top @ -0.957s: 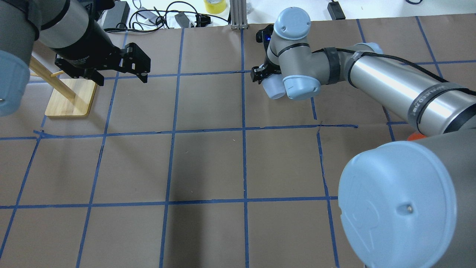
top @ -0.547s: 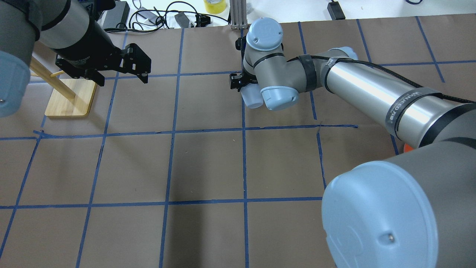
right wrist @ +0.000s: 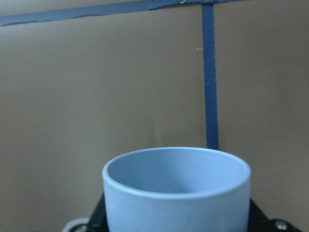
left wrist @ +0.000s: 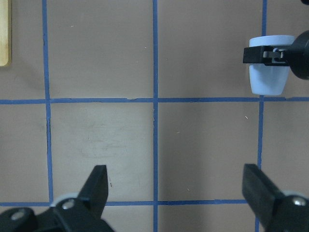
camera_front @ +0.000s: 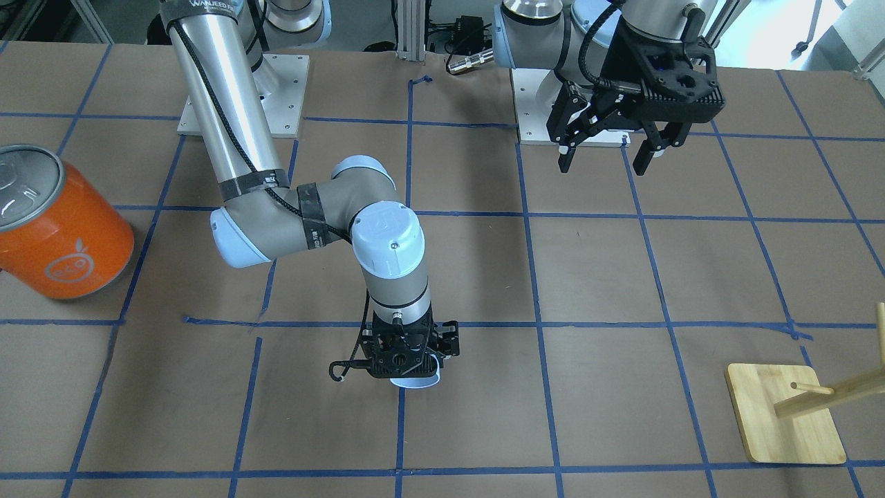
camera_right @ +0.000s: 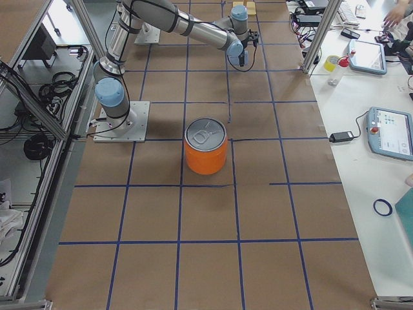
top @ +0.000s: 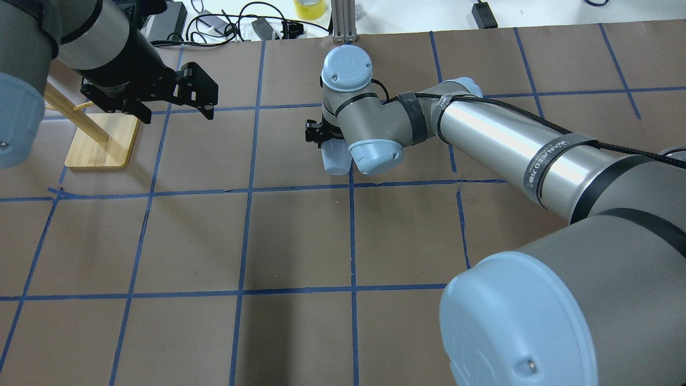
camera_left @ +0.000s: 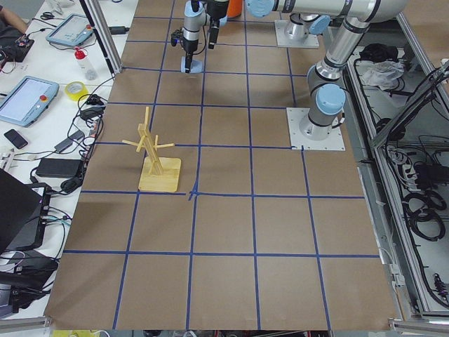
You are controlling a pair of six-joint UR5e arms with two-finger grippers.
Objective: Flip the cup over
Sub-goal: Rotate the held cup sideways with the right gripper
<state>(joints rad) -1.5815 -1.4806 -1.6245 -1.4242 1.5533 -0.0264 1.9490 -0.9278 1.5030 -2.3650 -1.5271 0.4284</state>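
My right gripper (top: 320, 135) is shut on the pale blue cup (top: 335, 160) near its rim and holds it over the table's middle, by a blue tape line. The cup pokes out below the gripper in the front-facing view (camera_front: 415, 381). The right wrist view shows its rim and blue inside (right wrist: 176, 193). The left wrist view shows it from the side (left wrist: 268, 79), its wide end in the jaws. I cannot tell whether it touches the table. My left gripper (top: 177, 110) is open and empty, hanging above the table, also seen in the front-facing view (camera_front: 603, 164) and the left wrist view (left wrist: 175, 175).
A large orange can (camera_front: 62, 235) with a silver lid stands on the robot's right side, also in the right view (camera_right: 206, 152). A wooden peg stand (top: 102, 142) stands on the robot's left, out in front of the left arm. Cables and tablets lie past the table's far edge.
My right arm has carried the cup to the left in the overhead view and slightly nearer, across a tape line. The left arm has not moved.
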